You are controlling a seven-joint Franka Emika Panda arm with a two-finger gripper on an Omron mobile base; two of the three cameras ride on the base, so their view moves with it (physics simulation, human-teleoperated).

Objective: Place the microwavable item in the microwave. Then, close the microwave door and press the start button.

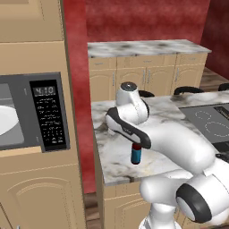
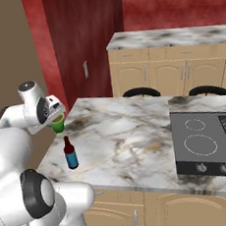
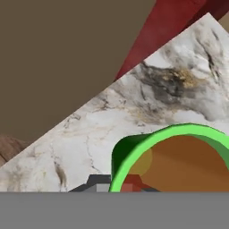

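We see the marble table [image 2: 137, 132] first, then the microwave [image 1: 33, 112] at its left, standing open with its white plate [image 1: 6, 120] showing. Our end effector [image 2: 56, 122] holds the green cup [image 2: 58, 123] just above the table's corner, near the brown bottle [image 2: 70, 153].

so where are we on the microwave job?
Done: microwave stands open, its white plate bare. In hand: the gripper holds the green cup by the counter's edge. Left: cup onto plate, close door, press start.
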